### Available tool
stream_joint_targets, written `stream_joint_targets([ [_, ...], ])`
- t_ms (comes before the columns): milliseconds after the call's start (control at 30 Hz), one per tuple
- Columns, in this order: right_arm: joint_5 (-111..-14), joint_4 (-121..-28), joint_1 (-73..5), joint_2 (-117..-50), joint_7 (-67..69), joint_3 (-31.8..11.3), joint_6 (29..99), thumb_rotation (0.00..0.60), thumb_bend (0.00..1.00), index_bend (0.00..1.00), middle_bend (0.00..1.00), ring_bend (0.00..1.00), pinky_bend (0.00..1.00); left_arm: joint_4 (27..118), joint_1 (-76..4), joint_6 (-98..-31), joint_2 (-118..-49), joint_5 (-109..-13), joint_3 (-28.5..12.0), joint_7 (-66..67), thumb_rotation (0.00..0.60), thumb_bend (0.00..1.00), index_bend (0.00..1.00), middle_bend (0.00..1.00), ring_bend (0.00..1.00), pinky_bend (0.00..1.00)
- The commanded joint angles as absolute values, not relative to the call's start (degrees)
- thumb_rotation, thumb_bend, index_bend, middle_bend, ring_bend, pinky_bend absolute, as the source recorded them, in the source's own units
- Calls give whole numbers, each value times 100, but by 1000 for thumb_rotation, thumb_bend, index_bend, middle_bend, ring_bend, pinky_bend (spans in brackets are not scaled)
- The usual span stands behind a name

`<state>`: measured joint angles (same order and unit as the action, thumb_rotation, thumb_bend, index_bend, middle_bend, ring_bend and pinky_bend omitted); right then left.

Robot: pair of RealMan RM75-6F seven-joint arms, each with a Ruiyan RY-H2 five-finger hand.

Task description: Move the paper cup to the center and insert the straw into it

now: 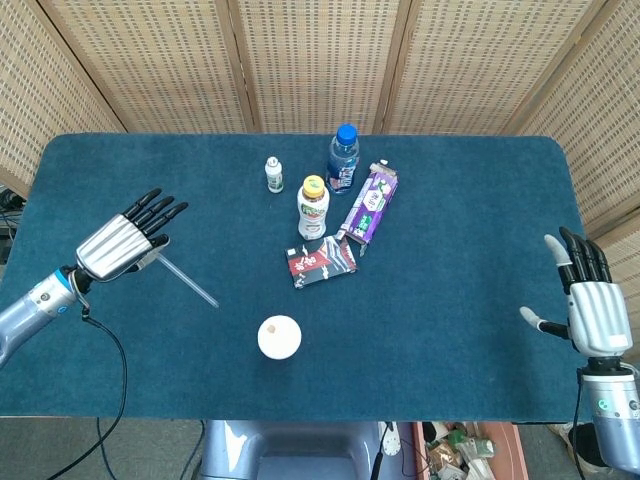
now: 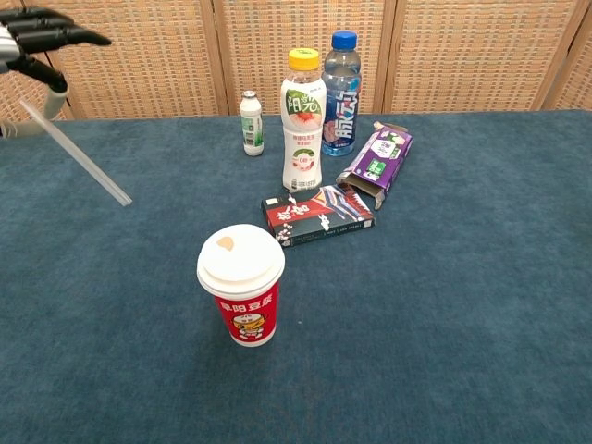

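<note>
The paper cup (image 1: pixel 279 337) (image 2: pixel 241 283), red with a white lid, stands upright near the table's front middle. My left hand (image 1: pixel 124 243) (image 2: pixel 37 37) is raised at the left and pinches one end of a clear straw (image 1: pixel 188 284) (image 2: pixel 79 154). The straw slants down toward the right, its free end above the cloth left of the cup. My right hand (image 1: pixel 590 305) hovers at the table's right edge, fingers apart, holding nothing.
Behind the cup lie a dark snack box (image 1: pixel 322 263) (image 2: pixel 317 214) and a purple carton (image 1: pixel 368 204) (image 2: pixel 376 163). A yellow-capped bottle (image 1: pixel 313 207), a blue-capped bottle (image 1: pixel 342 159) and a small white bottle (image 1: pixel 273 174) stand further back. The blue cloth (image 1: pixel 450 280) covers the table.
</note>
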<state>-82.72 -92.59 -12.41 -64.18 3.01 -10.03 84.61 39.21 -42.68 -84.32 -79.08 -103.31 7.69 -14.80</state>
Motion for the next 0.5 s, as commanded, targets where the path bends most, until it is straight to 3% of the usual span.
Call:
stream_joint_targets([
  [33,-8285,-9268,-1227,-6393,345,-1011,8478,600,0,0,0,0,0,5604,-4830,-8685,-6840,-10807,530,172,600,367,608,0,0,0],
  [200,-8322,-9288,-1196,-6348,468,-1013,8511,600,0,0,0,0,0,7232,-5244,-8174,-5962,-11152,307,1680,600,367,609,0,0,0],
  [500,-8346,-9302,-1149,-6264,717,-1041,8562,600,0,0,0,0,0,8397,-5571,-7548,-5331,-11652,24,2808,600,367,611,0,0,0],
])
